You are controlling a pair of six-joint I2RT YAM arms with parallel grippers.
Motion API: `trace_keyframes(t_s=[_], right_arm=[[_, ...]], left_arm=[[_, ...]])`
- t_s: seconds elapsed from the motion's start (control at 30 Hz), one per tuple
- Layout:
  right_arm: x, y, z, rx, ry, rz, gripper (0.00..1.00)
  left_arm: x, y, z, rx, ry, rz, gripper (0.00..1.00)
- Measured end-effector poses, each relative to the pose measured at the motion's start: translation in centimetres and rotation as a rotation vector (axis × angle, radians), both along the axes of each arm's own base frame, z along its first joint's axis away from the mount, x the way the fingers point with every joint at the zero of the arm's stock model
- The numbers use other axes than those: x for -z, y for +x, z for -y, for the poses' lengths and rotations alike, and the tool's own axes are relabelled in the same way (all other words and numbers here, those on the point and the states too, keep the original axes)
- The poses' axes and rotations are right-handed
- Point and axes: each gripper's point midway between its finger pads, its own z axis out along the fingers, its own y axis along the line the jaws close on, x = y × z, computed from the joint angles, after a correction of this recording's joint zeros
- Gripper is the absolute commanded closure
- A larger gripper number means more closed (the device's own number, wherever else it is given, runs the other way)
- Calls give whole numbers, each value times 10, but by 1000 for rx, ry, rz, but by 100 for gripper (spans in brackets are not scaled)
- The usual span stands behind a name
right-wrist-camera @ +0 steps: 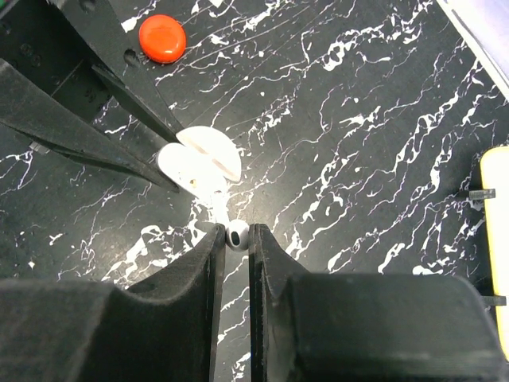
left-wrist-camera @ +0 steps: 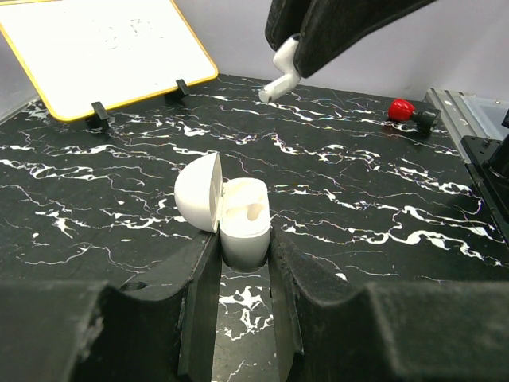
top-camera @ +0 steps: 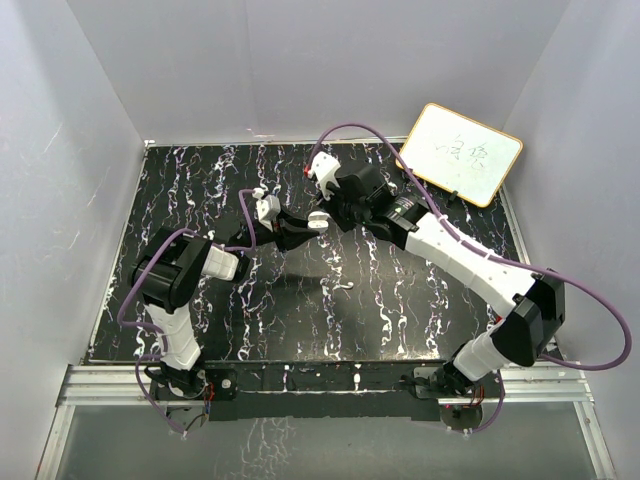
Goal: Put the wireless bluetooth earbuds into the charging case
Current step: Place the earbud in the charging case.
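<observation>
The charging case [left-wrist-camera: 242, 227] is white, not red, and stands open with its lid [left-wrist-camera: 199, 191] swung left. My left gripper [left-wrist-camera: 245, 248] is shut on its base. It also shows in the right wrist view [right-wrist-camera: 195, 167] between the left fingers [right-wrist-camera: 119, 103]. My right gripper [right-wrist-camera: 237, 235] is shut on a white earbud [right-wrist-camera: 237, 235], held a little above and beyond the case; the earbud's stem sticks out below the right fingers [left-wrist-camera: 318, 32] in the left wrist view [left-wrist-camera: 280, 76]. In the top view both grippers meet at mid-table [top-camera: 318, 218]. I cannot tell whether a second earbud sits in the case.
A red round disc [right-wrist-camera: 161, 38] lies on the black marbled table [top-camera: 380, 290] just beyond the case. A yellow-framed whiteboard [top-camera: 462, 152] stands at the back right. White walls enclose the table.
</observation>
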Motion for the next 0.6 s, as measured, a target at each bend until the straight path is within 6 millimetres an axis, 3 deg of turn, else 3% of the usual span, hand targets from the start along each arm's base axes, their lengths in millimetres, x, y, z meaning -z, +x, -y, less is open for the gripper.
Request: trace_keyframes(t_s=[0.27,0.6], right_arm=[[-16,15,-8,-3,-31,45,96],[-13,23,2,1,-160,61,97]], left_arm=[[-10,6,5,27,-10,34,100],[6,10,8,44,9,11,100]])
